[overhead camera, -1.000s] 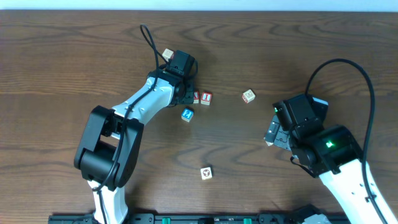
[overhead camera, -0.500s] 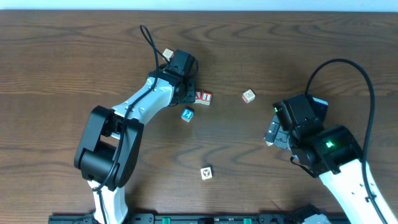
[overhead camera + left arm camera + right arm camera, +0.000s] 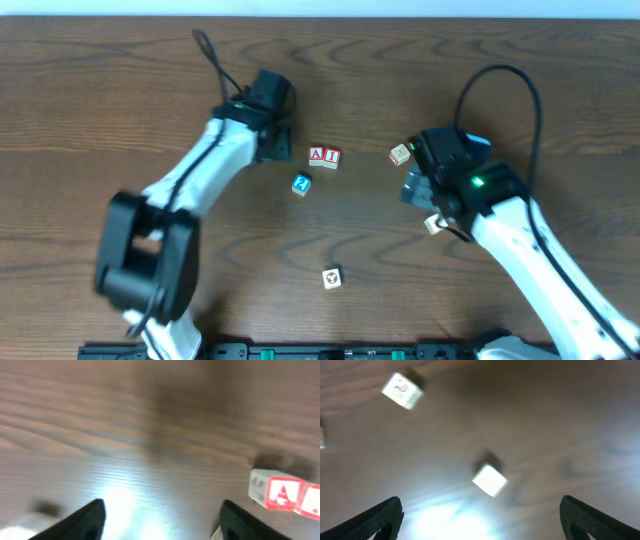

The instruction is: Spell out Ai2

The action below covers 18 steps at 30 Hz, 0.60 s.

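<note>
The red-framed "A" cube (image 3: pixel 317 155) and the red-framed "I" cube (image 3: pixel 332 157) stand touching side by side at the table's middle. The blue "2" cube (image 3: pixel 301 184) lies apart, just below and left of them. My left gripper (image 3: pixel 279 143) is open and empty, a little left of the "A". In the left wrist view the "A" cube (image 3: pixel 281 494) and part of the "I" cube (image 3: pixel 312 501) sit ahead to the right of my open left gripper (image 3: pixel 162 522). My right gripper (image 3: pixel 413 186) is open and empty, right of the row.
A pale wooden cube (image 3: pixel 399 154) lies right of the "I", close to my right gripper. Another pale cube (image 3: pixel 433 224) sits under the right arm. A cube with a dark picture (image 3: pixel 331 277) lies toward the front. The right wrist view shows two pale cubes (image 3: pixel 490 480) (image 3: pixel 402 390) ahead.
My left gripper has opened and drawn back to the left, leaving the "A" cube beside the "I". The right arm has swung up and left toward the middle, still open.
</note>
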Available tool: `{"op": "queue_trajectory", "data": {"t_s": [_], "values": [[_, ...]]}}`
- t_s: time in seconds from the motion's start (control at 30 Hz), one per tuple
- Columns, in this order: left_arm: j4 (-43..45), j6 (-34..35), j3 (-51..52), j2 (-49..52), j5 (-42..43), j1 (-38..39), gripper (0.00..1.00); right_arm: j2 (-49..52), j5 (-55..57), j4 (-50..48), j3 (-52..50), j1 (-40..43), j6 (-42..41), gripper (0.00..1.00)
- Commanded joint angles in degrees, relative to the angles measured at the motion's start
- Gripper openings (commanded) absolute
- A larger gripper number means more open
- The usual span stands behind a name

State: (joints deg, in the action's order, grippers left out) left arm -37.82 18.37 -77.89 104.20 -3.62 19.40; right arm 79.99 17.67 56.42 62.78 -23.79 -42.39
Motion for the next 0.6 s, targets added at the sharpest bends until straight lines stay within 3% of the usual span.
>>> {"op": "queue_trajectory", "data": {"t_s": [0.0, 0.07, 0.33, 0.57], "values": [[-1.9, -3.7, -2.7, -9.0, -3.6, -1.5, 0.87, 4.1, -5.2, -4.0, -0.3, 0.5, 1.7, 0.99], [-3.1, -4.5, -2.7, -13.1, -4.2, -2.1, 0.97, 7.0, -6.2, -6.1, -0.3, 0.5, 0.6, 0.99], [-4.3, -5.1, -2.7, -27.6, -7.4, -2.5, 0.95, 19.0, -12.9, -15.8, 1.0, 0.5, 0.4, 0.99], [-5.7, -5.1, -2.7, -30.5, -9.0, -2.5, 0.96, 27.4, -13.7, -16.4, 8.9, 0.5, 4.7, 0.98]]}}
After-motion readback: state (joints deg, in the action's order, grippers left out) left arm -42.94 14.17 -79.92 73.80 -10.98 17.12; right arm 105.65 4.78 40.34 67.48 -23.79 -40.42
